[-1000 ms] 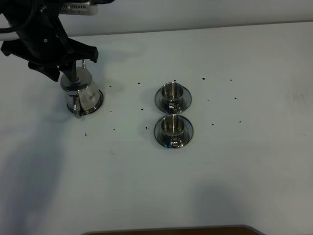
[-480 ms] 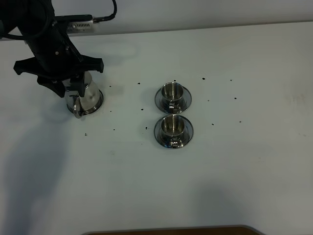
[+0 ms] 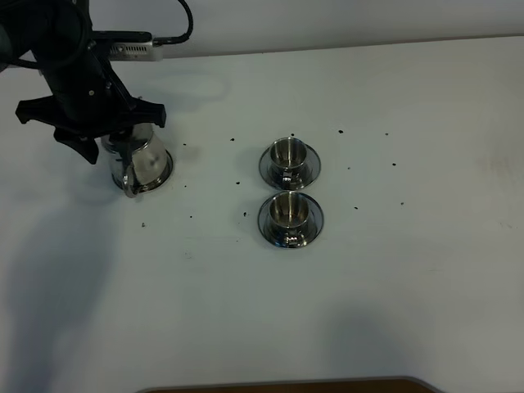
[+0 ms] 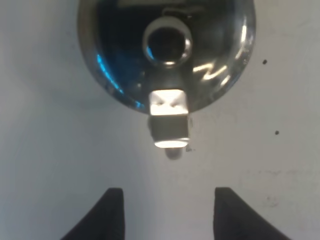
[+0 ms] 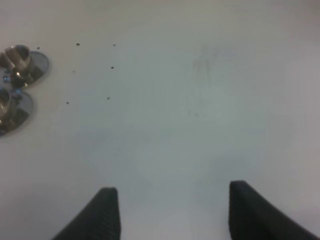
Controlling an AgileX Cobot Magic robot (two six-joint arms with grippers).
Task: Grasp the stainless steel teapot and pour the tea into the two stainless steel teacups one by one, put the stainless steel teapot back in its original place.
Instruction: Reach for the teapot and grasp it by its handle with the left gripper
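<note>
The stainless steel teapot [image 3: 141, 162] stands upright at the table's left on a round steel disc [image 3: 162, 173], its loop handle [image 4: 170, 122] pointing to the front. My left arm [image 3: 82, 98] hangs over it and hides its lid from the high camera. In the left wrist view my left gripper [image 4: 167, 216] is open, its fingertips either side of bare table just short of the handle, touching nothing. The two stainless steel teacups [image 3: 290, 155] [image 3: 290, 211] sit on saucers at the middle, one behind the other. The tea is hidden. My right gripper [image 5: 175, 212] is open over bare table.
Small dark specks [image 3: 237, 182] lie scattered on the white table around the cups and teapot. The right wrist view shows both cups [image 5: 19, 61] off to one side. A dark edge [image 3: 278, 385] runs along the table's front.
My left arm has moved down over the teapot, now covering its top. The teapot and cups have stayed put.
</note>
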